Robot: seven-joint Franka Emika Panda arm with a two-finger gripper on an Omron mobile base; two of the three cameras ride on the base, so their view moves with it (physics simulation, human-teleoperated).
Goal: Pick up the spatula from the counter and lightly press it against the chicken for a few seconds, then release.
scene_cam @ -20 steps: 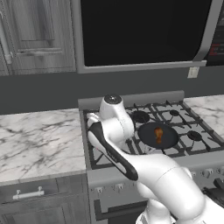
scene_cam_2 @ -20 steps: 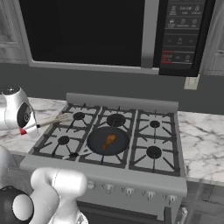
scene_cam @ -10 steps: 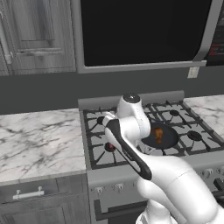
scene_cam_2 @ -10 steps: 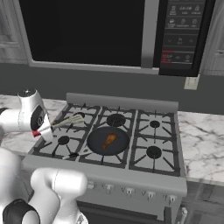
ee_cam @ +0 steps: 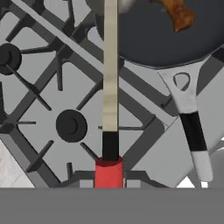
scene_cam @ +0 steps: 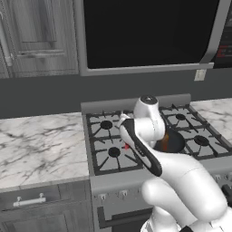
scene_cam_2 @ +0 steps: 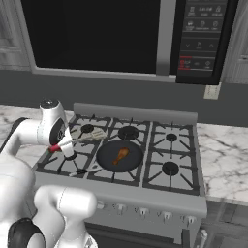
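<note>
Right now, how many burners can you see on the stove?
5 burners: back left, back middle, back right, front right, front left. The frying pan may hide a sixth.

Chunky glossy white arm [scene_cam: 181, 181], all rounded shells, with a dark band [scene_cam: 140, 149] down one link and a black joint [scene_cam_2: 22, 236].
</note>
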